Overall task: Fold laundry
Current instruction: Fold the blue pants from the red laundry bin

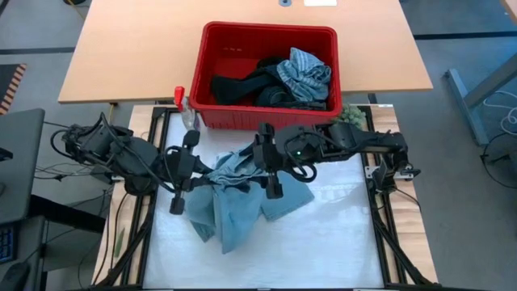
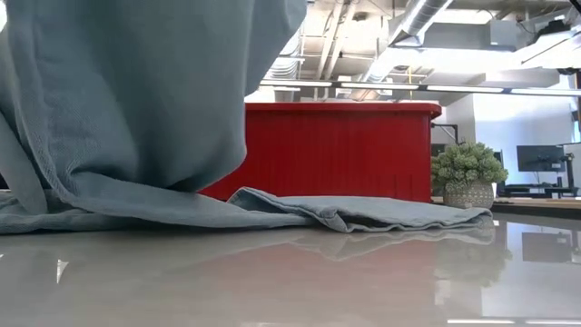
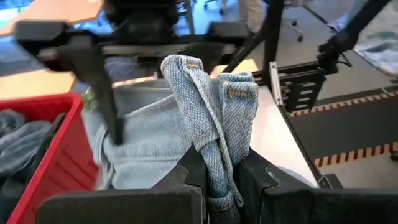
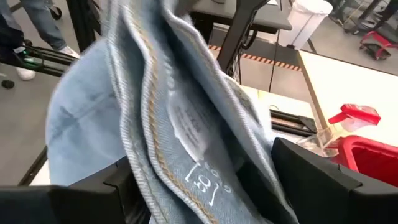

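You are holding the light blue denim garment up over the white worktop, strung between both arms. The left tool is pinching a bunched hem tight. The right tool is standing spread, with cloth lying between its fingers. Only a short bunched edge of the garment is running tool to tool, the rest hanging down onto the worktop.

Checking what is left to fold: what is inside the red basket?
The red basket holds a grey-blue striped garment lying on top of black clothes. Whatever lies beneath that pile, and the basket floor under it, is covered and cannot be seen.
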You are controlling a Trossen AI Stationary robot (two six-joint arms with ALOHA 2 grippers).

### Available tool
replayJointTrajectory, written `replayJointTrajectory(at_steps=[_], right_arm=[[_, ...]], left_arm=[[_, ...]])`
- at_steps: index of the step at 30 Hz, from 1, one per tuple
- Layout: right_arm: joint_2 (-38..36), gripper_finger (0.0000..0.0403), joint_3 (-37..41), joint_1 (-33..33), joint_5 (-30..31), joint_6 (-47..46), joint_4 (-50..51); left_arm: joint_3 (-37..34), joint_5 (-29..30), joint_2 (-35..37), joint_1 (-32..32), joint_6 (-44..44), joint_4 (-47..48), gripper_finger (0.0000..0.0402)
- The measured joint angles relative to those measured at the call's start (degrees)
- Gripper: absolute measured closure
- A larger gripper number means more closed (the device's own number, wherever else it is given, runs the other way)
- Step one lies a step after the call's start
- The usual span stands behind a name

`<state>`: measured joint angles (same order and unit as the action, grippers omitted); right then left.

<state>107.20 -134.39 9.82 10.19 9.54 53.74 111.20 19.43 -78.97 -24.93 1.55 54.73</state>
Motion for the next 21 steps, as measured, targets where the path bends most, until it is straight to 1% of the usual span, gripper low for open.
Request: replayJointTrajectory(at_steps=[4, 8, 11, 14, 16, 18, 19, 21], right_arm=[[-0.02, 0.0081, 0.00, -0.10, -1.91, 1.09, 0.22], [1.20, 0.0081, 0.00, -0.08, -2.75, 3.30, 0.00], [2.77, 0.0081, 0.02, -0.10, -4.70, 4.17, 0.52], [3.19, 0.0092, 0.04, -0.10, -6.40, 4.02, 1.77], [3.17, 0.0112, -0.02, -0.02, -6.58, 4.06, 1.86], [3.10, 0.0145, 0.00, 0.29, -6.70, 4.17, 2.31], [3.10, 0.0167, 0.00, 0.31, -6.72, 4.43, 2.27], [3.10, 0.0227, -0.55, 0.27, -6.86, 5.61, 2.95]], left_arm=[[0.00, -1.15, -0.79, 0.00, -3.23, -1.76, 0.0376], [0.00, -2.06, -2.73, 0.62, -6.36, -2.20, 0.0376], [0.00, -2.28, -3.87, 1.34, -8.12, -2.17, 0.0376], [-0.01, -2.70, -3.70, 1.61, -9.19, -3.61, 0.0376], [0.00, -2.63, -3.39, 1.95, -9.50, -4.07, 0.0376], [0.00, -2.47, -3.18, 1.99, -9.48, -3.71, 0.0375], [0.00, -2.44, -3.18, 2.06, -9.56, -3.82, 0.0375], [0.00, -2.48, -3.18, 2.39, -10.47, -4.23, 0.0375]])
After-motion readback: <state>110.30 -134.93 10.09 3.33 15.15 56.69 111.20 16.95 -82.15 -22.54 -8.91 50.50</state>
